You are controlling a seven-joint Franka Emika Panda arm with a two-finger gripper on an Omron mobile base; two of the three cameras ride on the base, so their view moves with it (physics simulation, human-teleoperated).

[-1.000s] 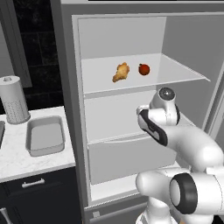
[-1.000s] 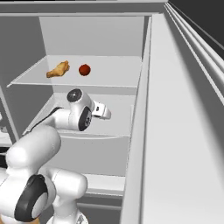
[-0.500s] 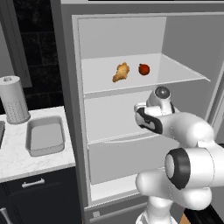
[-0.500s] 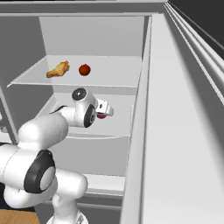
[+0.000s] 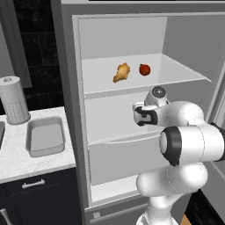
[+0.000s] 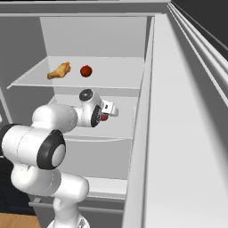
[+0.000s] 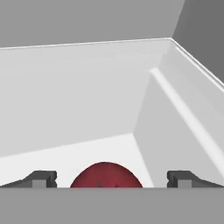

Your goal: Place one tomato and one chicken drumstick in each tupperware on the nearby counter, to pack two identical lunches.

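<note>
On the fridge's upper shelf lie a chicken drumstick [image 5: 121, 72] [image 6: 59, 70] and, to its right, a red tomato [image 5: 144, 69] [image 6: 86, 71]. A second tomato [image 6: 104, 117] [image 7: 106, 176] rests on the middle shelf. My gripper [image 5: 138, 115] [image 6: 108, 114] [image 7: 111, 178] reaches into that shelf and is open. Its two dark fingertips [image 7: 41, 178] stand wide on either side of this tomato without touching it. One grey tupperware [image 5: 45, 136] sits empty on the white marbled counter [image 5: 17, 158] left of the fridge.
A paper-towel roll [image 5: 14, 100] stands behind the tupperware. The fridge's left wall [image 5: 70, 110] separates the shelves from the counter. The open fridge door [image 6: 178, 133] is close on the right. A closed drawer front [image 5: 118, 158] lies under the middle shelf.
The hand has pushed a little deeper into the middle shelf, toward the tomato there. The arm's elbow has swung up in front of the cameras. Food and tupperware have not moved.
</note>
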